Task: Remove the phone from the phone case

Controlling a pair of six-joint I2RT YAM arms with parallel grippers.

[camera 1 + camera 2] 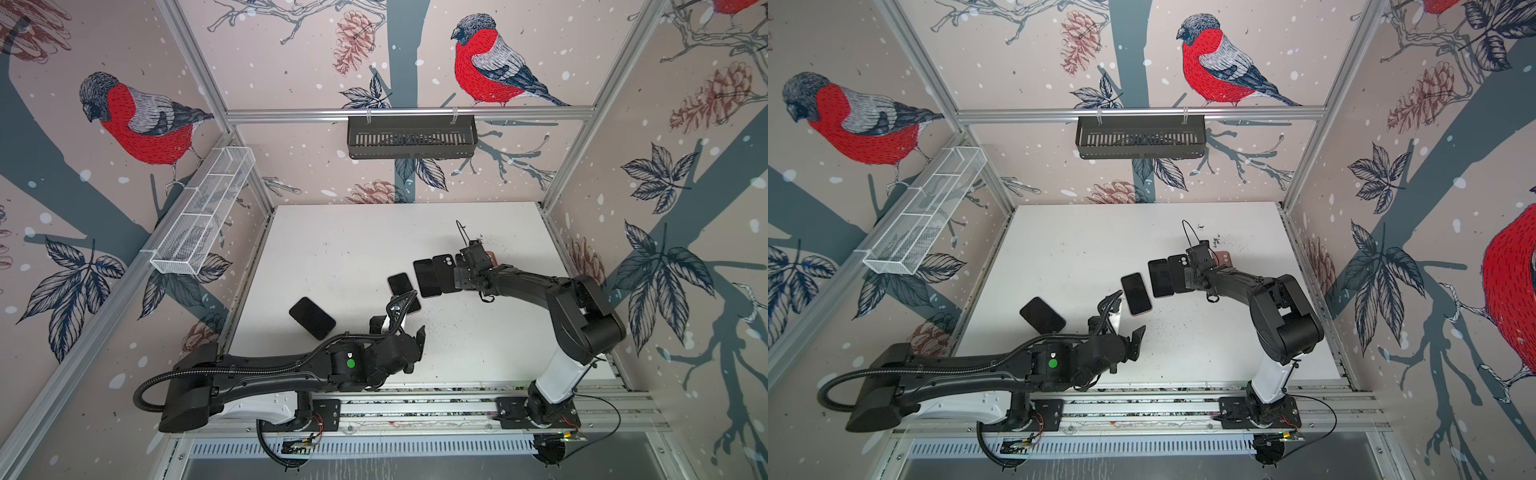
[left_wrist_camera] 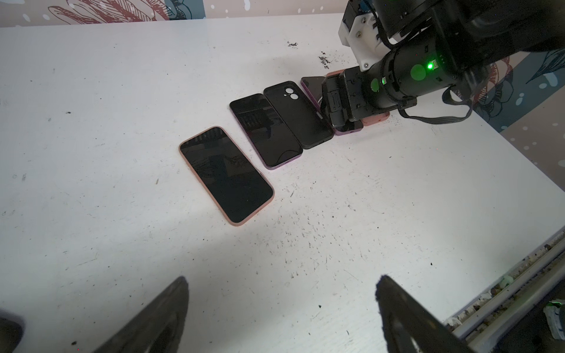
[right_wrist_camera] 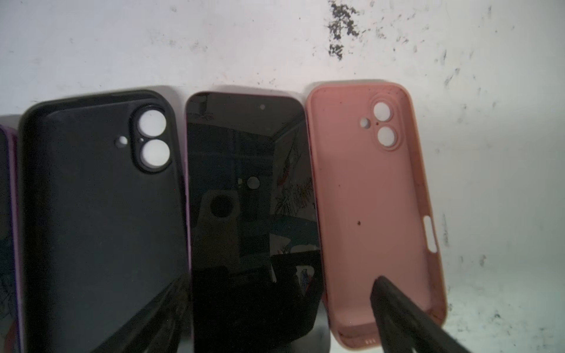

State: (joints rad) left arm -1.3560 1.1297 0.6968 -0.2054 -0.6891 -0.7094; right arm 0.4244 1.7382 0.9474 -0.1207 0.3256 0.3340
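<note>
Left pincer point(image 2: 281, 290) wide, empty, readied for a reach; ahead of its tips, dark-screened phone in salmon rubber case point(image 2: 226, 175) (still sheathed, likely next); right pincer point(image 3: 275, 305) wide above bare purple-edged phone point(image 3: 249, 198), flanked by emptied matte black case point(image 3: 97, 214) and pink silicone case point(image 3: 373, 198).

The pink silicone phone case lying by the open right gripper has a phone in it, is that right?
No. The pink silicone phone case by the open right gripper is empty: the right wrist view shows its bare inside, with the white table visible through its camera holes.
</note>
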